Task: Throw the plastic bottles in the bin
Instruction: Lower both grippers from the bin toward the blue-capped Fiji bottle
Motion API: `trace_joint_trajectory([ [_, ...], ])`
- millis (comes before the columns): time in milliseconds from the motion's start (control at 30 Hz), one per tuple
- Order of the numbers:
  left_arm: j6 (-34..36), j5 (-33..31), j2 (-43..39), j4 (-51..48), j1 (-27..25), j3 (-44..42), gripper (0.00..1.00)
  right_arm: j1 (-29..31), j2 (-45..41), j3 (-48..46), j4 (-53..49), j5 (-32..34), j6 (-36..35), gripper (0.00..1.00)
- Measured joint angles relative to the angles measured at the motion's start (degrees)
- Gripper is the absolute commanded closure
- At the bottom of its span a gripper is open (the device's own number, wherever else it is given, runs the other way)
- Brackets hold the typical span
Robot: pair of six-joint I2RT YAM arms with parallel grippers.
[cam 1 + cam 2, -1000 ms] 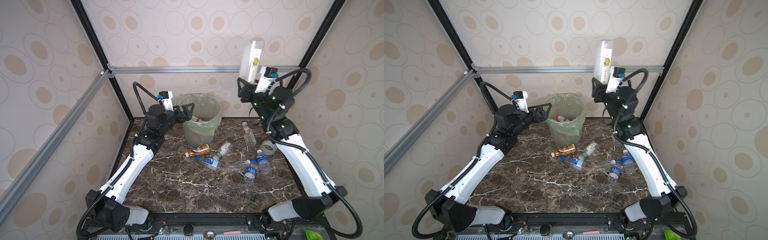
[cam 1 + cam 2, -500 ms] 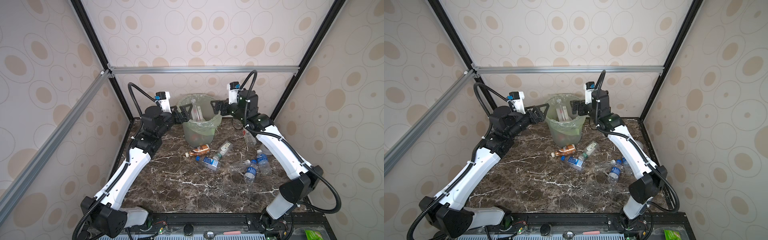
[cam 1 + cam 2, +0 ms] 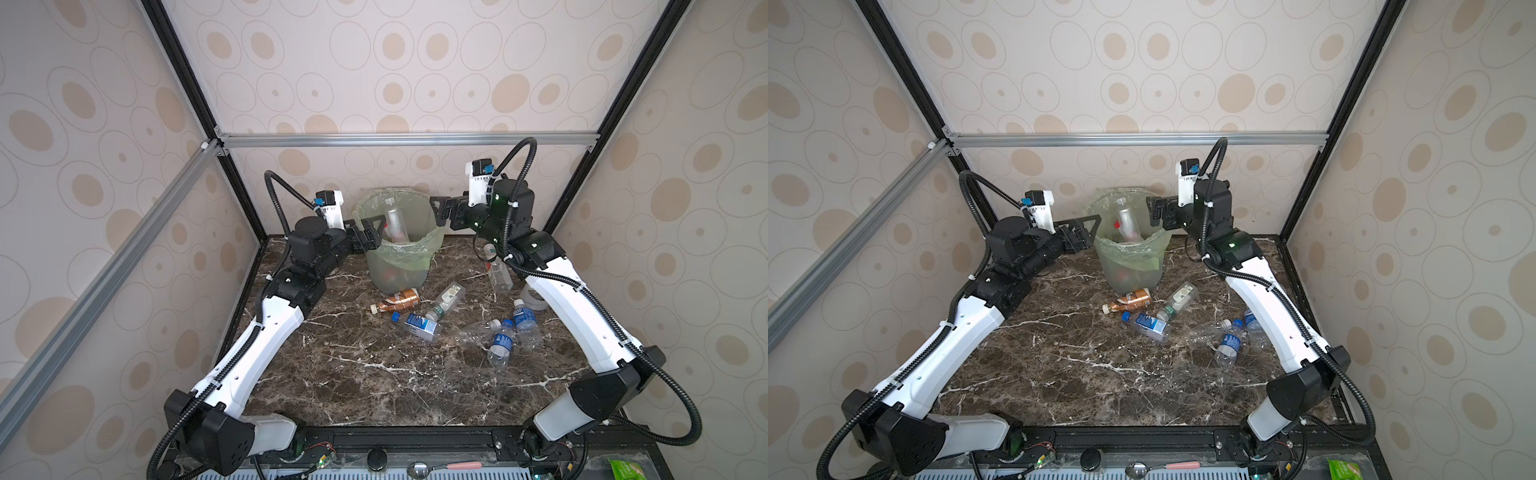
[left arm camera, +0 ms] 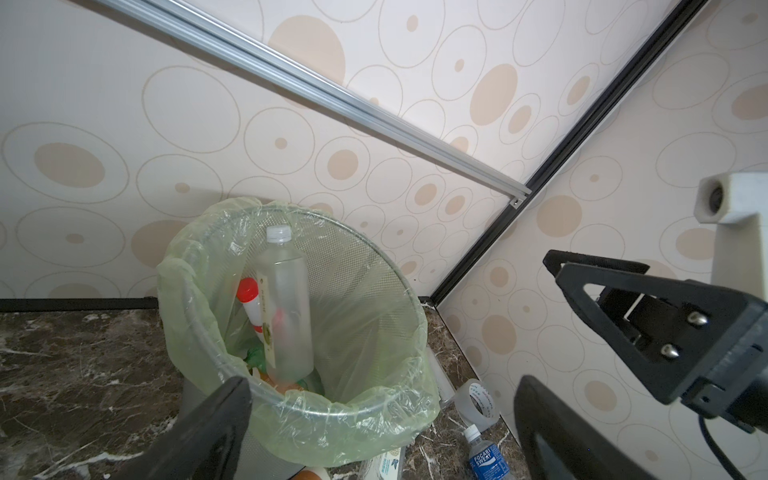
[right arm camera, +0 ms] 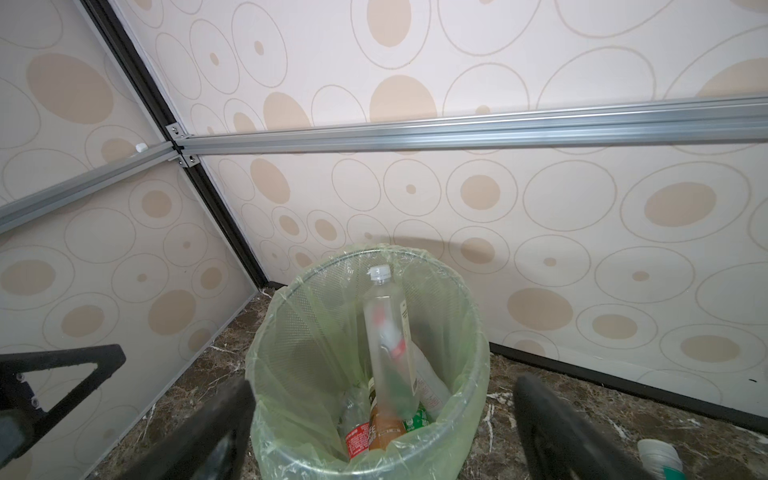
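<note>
Right wrist view: clear bottle (image 5: 384,332) leans cap-up in the bin (image 5: 476,395); left claw (image 4: 382,388), right claw (image 5: 384,384) spread.

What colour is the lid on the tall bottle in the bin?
The lid is white, clearest in the left wrist view.

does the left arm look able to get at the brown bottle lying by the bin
Probably yes: the left gripper is open and empty beside the bin, and the brown bottle lies uncovered on the table at its foot.
</note>
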Motion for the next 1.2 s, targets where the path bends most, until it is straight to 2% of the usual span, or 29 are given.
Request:
trace_joint_trajectory([
  [300,0.0,-0.02,-0.15,-1.22,0.0,-1.14,0.01,-0.02,-4.61,-5.6,0.74,0.7,-0.96,0.0],
  [567,-0.39,-0.04,-0.92,-2.99,0.0,-5.88,0.01,-0.98,-10.73,-14.95,2.21,1.16,-1.66,0.0],
  [900,-1.9,0.33,-1.4,-8.52,0.0,-15.85,0.01,-2.29,-14.93,-26.47,2.03,1.25,-1.6,0.0],
  [1200,-7.17,5.35,-1.46,-5.6,-0.02,-28.87,0.01,-2.38,-17.66,-40.11,1.75,-1.33,2.6,0.0],
])
